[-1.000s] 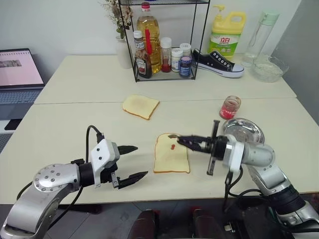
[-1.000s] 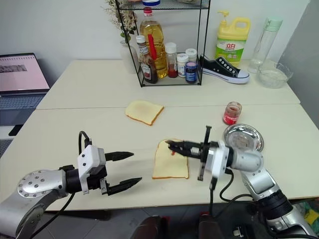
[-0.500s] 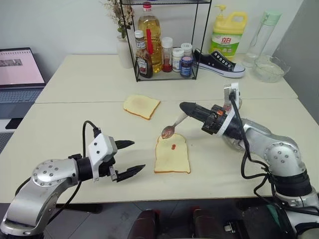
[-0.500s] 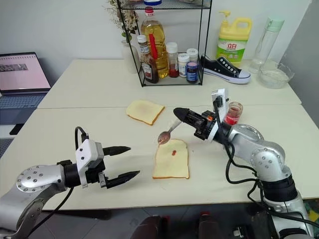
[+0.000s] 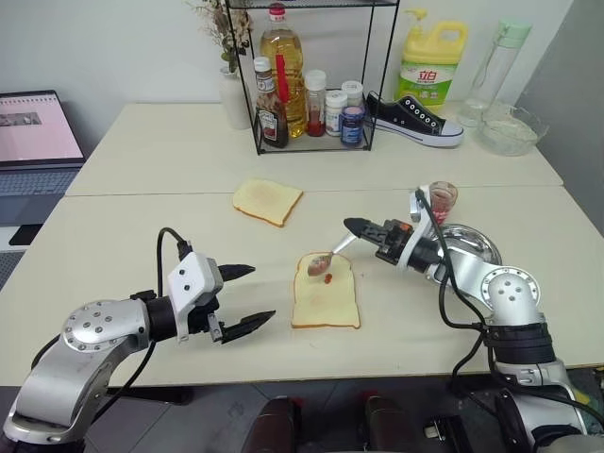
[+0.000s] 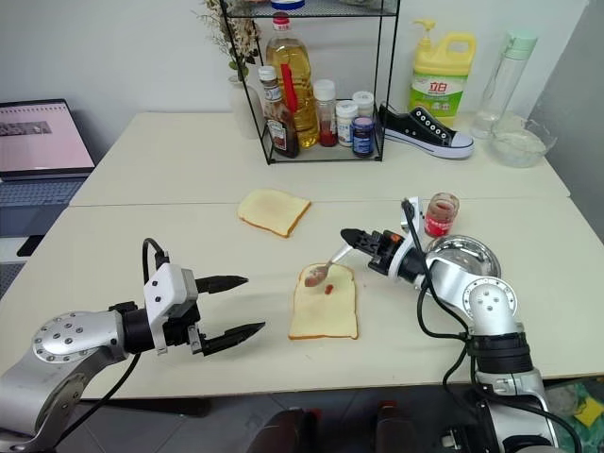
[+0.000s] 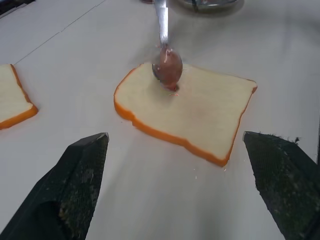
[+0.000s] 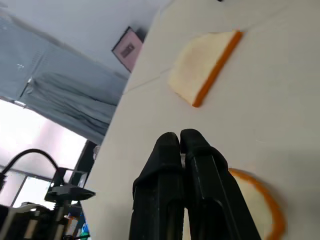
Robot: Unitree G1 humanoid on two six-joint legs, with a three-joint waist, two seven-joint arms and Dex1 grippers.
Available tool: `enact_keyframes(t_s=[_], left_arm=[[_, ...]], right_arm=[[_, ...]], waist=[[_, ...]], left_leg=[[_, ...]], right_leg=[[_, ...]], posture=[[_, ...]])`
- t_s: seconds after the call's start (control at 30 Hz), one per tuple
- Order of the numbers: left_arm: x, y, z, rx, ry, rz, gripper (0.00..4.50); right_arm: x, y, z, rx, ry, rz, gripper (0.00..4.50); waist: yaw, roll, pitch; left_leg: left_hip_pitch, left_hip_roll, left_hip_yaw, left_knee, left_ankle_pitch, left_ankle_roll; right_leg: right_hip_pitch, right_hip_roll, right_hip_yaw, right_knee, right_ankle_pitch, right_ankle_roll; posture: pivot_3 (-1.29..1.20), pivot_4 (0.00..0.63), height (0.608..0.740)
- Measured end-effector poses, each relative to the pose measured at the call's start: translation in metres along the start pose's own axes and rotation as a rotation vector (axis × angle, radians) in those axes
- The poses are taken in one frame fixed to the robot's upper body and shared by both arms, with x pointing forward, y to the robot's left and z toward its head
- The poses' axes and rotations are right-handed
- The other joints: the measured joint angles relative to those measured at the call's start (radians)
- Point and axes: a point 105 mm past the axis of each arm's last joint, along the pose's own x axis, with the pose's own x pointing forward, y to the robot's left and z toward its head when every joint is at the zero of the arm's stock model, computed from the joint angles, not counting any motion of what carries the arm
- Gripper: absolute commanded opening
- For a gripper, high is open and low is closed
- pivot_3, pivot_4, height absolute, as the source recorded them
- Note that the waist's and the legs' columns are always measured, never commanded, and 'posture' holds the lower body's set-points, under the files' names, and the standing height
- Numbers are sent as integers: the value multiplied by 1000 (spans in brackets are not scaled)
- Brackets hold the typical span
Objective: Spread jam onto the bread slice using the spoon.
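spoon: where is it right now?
The spoon is held in the right gripper, its bowl at the far end of the near bread slice, just above a jam dot.

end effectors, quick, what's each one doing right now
Left end effector: open, holding nothing.
Right end effector: closed on the spoon, bowl over the bread slice.

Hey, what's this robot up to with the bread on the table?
It is putting jam on bread. The right gripper is shut on the spoon, whose bowl sits at the top edge of the bread slice, right beside a small red blob of jam. The left gripper hangs open near the slice, holding nothing. A second slice lies farther back, untouched.
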Motion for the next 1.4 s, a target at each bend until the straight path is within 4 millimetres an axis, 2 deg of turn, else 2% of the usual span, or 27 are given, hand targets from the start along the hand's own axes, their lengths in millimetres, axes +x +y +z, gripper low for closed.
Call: enact_keyframes(t_s=[0.2,0.43,0.67,1.4], left_arm=[[0,0,0,4,0,0,4500],[1,0,1,7,-2,-2,4500],[1,1,0,4,-1,-3,4500],[1,0,-2,-4,3,-13,4500]], right_arm=[[-2,-21,1,15,-26,-53,29],[-6,-25,-6,3,-23,-40,29],[-14,-17,-11,-56,27,-3,29],[-26,-12,-35,39,182,61,29]], waist=[[-1,0,0],[0,0,0],[-1,0,0],[-1,0,0]], left_leg=[[0,0,0,0,0,0],[0,0,0,0,0,0],[0,0,0,0,0,0],[0,0,0,0,0,0]], right_leg=[[0,0,0,0,0,0],[0,0,0,0,0,0],[0,0,0,0,0,0],[0,0,0,0,0,0]], posture=[[0,150,740],[0,150,740],[0,150,740],[0,150,740]])
